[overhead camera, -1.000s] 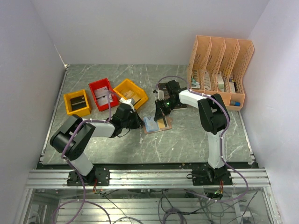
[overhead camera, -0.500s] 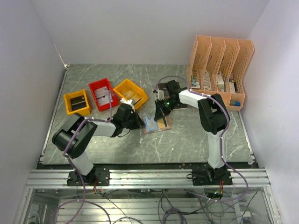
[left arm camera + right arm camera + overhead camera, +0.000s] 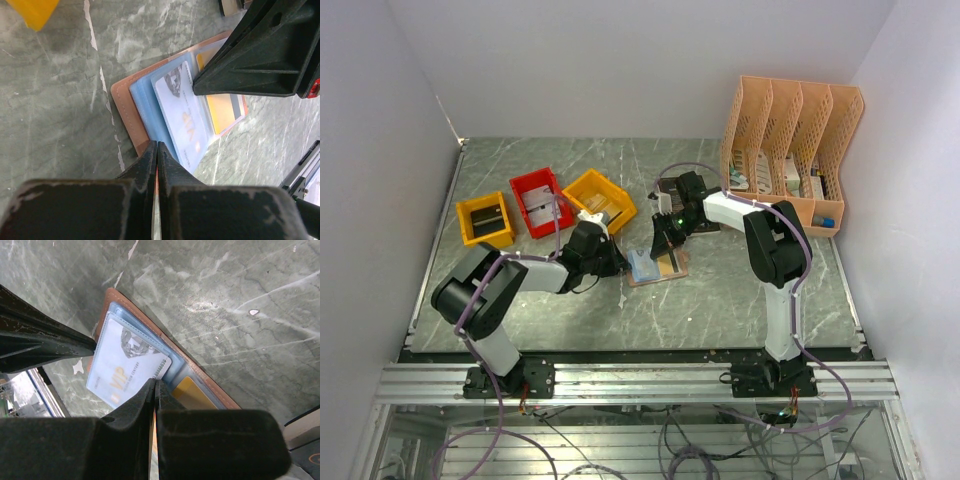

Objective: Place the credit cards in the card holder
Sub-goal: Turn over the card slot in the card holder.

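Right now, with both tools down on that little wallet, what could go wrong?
1. The light blue card seems to stick out past the card holder; a nudge might slide it off rather than in.
2. The left tool and right tool, both shut, work close together from opposite sides and might bump.
3. Only the right tool pins the card holder, so pushing could drag it, with the orange-gold card, across the table.
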`<state>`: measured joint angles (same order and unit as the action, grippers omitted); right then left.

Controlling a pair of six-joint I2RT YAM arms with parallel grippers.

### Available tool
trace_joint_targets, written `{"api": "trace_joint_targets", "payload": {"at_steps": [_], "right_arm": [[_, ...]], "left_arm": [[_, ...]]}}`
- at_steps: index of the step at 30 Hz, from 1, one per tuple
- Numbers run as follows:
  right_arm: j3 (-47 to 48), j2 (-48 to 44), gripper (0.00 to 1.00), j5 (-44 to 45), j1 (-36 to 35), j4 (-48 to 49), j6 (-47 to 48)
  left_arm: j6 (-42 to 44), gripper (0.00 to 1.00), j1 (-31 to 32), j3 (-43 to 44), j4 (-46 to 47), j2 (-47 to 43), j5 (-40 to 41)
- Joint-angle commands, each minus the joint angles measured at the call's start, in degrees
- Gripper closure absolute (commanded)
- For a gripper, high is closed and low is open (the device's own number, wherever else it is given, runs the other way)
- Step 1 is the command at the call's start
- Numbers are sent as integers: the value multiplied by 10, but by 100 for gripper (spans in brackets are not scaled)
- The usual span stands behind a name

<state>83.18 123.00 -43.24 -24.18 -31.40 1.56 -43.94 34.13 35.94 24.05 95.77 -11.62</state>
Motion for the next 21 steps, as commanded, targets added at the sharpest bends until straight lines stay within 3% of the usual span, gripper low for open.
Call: {"api": "trace_joint_targets", "payload": {"at_steps": [1, 7, 14, 21], "right_arm": [[7, 19, 96, 11, -1, -7, 10], [8, 20, 96, 10, -1, -8, 10], [7, 21, 96, 10, -1, -7, 10], [9, 23, 96, 8, -1, -9, 10]], "left_arm": [[11, 93, 2, 11, -18, -31, 28], [6, 93, 2, 3, -4, -47, 18], [-23, 71, 3, 0, 49, -18, -16], [-27, 67, 3, 9, 55, -1, -22]]}}
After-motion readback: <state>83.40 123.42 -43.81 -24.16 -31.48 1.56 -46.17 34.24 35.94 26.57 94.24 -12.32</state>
